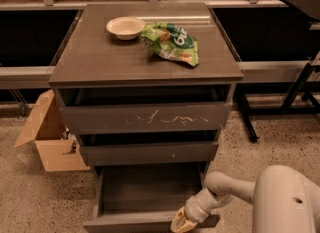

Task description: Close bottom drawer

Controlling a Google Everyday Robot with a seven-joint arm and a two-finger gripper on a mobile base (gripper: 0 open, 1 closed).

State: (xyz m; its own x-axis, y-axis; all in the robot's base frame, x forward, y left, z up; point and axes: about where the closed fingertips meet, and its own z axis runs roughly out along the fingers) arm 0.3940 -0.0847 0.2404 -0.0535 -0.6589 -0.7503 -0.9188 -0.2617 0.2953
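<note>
The bottom drawer (145,192) is the lowest of three dark grey-brown drawers and stands pulled out, its wide shallow box bare inside. Its plain front edge (130,223) runs along the bottom of the view. My gripper (181,222) sits at the right part of that front edge, touching or just above it, with its tan fingertips pointing down-left. The white arm reaches in from the lower right.
The middle drawer (149,153) and the scratched top drawer (146,118) are partly open. A white bowl (125,27) and a green snack bag (172,42) lie on the cabinet top. An open cardboard box (47,134) stands on the floor at left; a black table leg (295,94) at right.
</note>
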